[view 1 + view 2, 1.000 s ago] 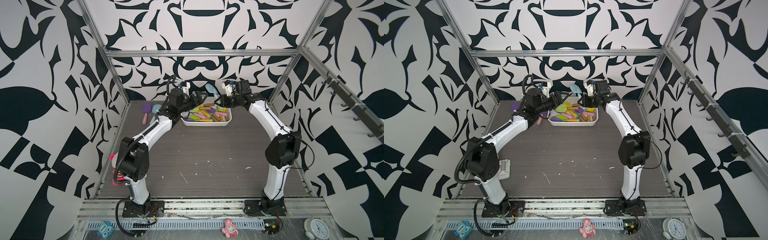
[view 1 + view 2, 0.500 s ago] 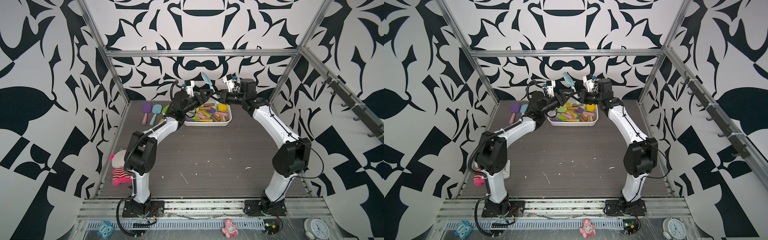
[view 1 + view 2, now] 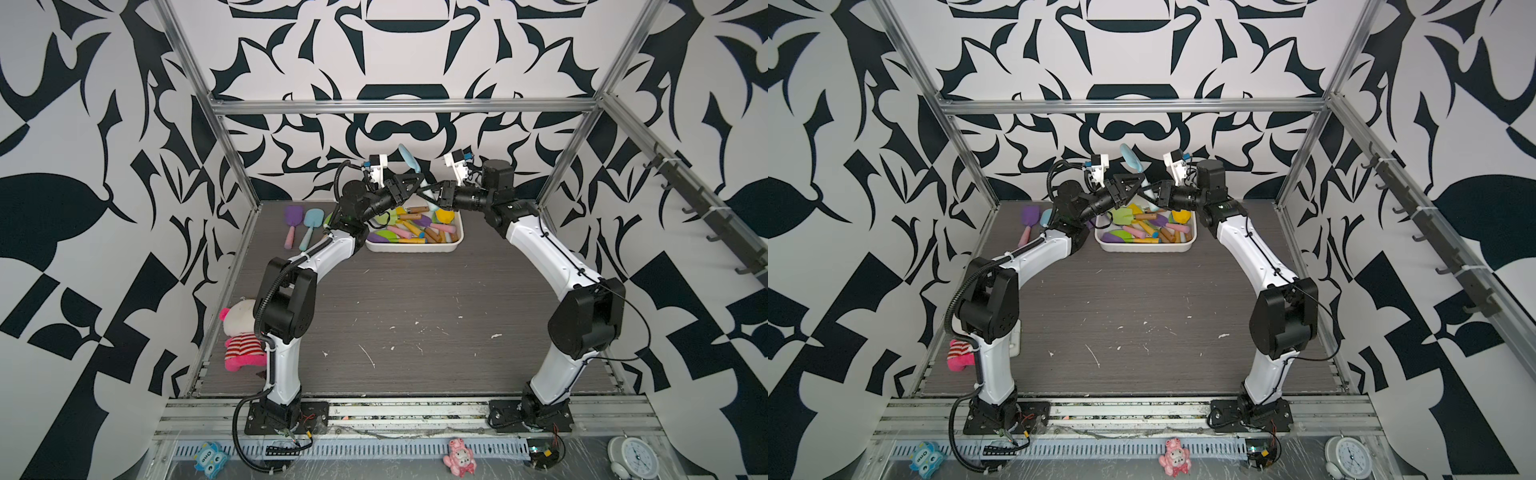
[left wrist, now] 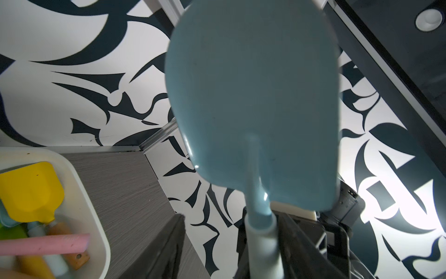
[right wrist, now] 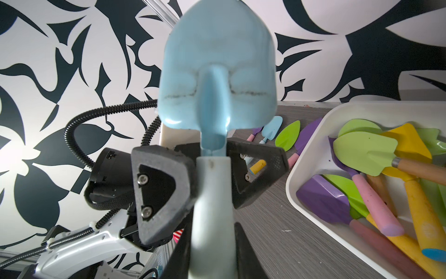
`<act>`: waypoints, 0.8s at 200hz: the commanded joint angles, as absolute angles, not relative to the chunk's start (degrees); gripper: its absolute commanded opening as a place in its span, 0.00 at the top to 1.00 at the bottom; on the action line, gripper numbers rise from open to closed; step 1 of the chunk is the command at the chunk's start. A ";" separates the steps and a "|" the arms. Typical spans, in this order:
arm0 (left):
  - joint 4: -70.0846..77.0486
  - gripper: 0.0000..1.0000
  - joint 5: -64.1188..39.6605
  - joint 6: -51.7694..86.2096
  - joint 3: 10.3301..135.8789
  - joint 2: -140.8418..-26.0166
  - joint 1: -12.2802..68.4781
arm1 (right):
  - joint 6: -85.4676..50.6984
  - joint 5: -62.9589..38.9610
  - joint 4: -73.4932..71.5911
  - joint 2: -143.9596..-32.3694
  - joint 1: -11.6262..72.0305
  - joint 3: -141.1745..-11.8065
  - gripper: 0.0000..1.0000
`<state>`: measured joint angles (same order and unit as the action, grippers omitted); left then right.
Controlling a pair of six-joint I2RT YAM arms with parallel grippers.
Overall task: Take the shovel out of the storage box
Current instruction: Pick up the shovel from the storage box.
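A light blue shovel [image 3: 409, 157] [image 3: 1131, 158] stands blade-up in the air above the back of the white storage box [image 3: 411, 249] [image 3: 1144, 249]. My right gripper [image 5: 211, 256] [image 3: 432, 195] is shut on its pale handle. My left gripper [image 4: 231, 246] [image 3: 415, 185] reaches in from the opposite side, its jaws straddling the same handle just below the blade [image 4: 253, 96]. One finger lies by the handle. The other finger [image 4: 173, 244] stands clearly apart. Several more coloured shovels lie in the box [image 5: 301, 193].
A purple shovel [image 3: 293, 216] and a blue shovel [image 3: 312, 218] lie on the table left of the box, with a green one [image 5: 288, 132] near them. A plush toy [image 3: 241, 332] sits by the left arm's base. The back wall is close behind both grippers.
The right gripper has lifted the blue shovel higher above the box. The left gripper swung in to the handle and its jaws have narrowed around it.
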<state>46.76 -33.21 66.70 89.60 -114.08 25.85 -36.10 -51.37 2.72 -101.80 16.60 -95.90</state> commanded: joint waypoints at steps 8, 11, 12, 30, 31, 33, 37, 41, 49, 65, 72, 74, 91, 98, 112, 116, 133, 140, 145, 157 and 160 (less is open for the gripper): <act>49.20 0.46 -37.72 68.98 90.97 -115.16 24.86 | -35.73 -55.18 -3.12 -98.00 16.96 -96.07 1.00; 49.07 0.47 -37.89 69.00 90.93 -115.21 24.87 | -35.68 -55.23 -3.08 -98.00 16.96 -96.06 1.00; 49.06 0.47 -37.98 69.04 90.95 -115.26 24.87 | -35.64 -55.21 -3.08 -98.00 16.96 -96.06 1.00; 49.30 0.52 -39.10 69.69 91.54 -115.75 24.87 | -35.51 -55.70 -2.99 -98.21 17.06 -96.23 1.00; 49.30 0.52 -39.15 69.74 91.61 -115.79 24.87 | -35.46 -55.71 -2.94 -98.19 17.05 -96.23 1.00; 49.31 0.54 -39.23 69.82 91.61 -115.87 24.83 | -35.39 -55.72 -2.85 -98.22 17.05 -96.19 1.00; 49.31 0.55 -39.44 70.00 91.75 -115.99 24.87 | -35.27 -55.73 -2.77 -98.18 17.01 -96.24 1.00; 49.39 0.57 -39.60 70.11 91.82 -116.05 24.87 | -35.18 -55.80 -2.73 -98.15 17.07 -96.23 1.00; 49.60 0.61 -39.93 70.44 91.89 -116.25 24.87 | -35.00 -55.95 -2.64 -98.09 17.09 -96.21 1.00; 50.73 0.67 -40.24 71.62 91.92 -116.64 24.87 | -34.56 -56.14 -2.13 -98.02 17.06 -96.15 1.00; 51.05 0.69 -40.55 71.96 92.00 -116.93 24.87 | -34.46 -56.29 -1.98 -98.00 17.13 -96.15 1.00; 51.13 0.69 -40.59 72.07 92.02 -116.90 24.87 | -34.46 -56.33 -1.95 -98.02 17.14 -96.15 1.00; 52.32 0.74 -40.85 73.07 92.02 -117.20 24.85 | -34.26 -56.70 -1.84 -98.00 17.23 -95.91 1.00; 52.54 0.76 -40.87 73.34 92.05 -117.33 24.87 | -34.19 -56.81 -1.76 -98.00 17.27 -95.81 1.00; 53.77 0.79 -41.04 73.92 91.81 -117.39 24.87 | -34.08 -56.82 -1.67 -97.93 17.27 -95.58 1.00; 54.22 0.80 -41.05 74.23 91.73 -117.41 24.79 | -34.02 -56.78 -1.66 -97.91 17.22 -95.52 0.99; 55.02 0.82 -41.12 74.76 91.54 -117.30 24.70 | -33.77 -56.84 -1.67 -97.53 17.31 -95.28 0.92; 54.64 0.83 -41.02 74.38 91.14 -116.93 24.63 | -33.64 -56.63 -1.68 -97.32 17.23 -95.19 0.85; 54.27 0.83 -40.83 73.95 90.76 -116.63 24.61 | -33.48 -56.52 -1.67 -97.21 17.31 -95.06 0.82; 53.05 0.84 -40.65 72.84 90.05 -115.84 24.42 | -33.31 -56.32 -1.63 -97.03 17.25 -94.92 0.76; 52.63 0.84 -40.61 72.50 89.87 -115.56 24.37 | -33.24 -56.29 -1.57 -96.95 17.25 -94.92 0.75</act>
<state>52.47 -40.36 74.50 90.85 -115.79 24.88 -34.17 -52.97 1.89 -101.75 16.51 -94.50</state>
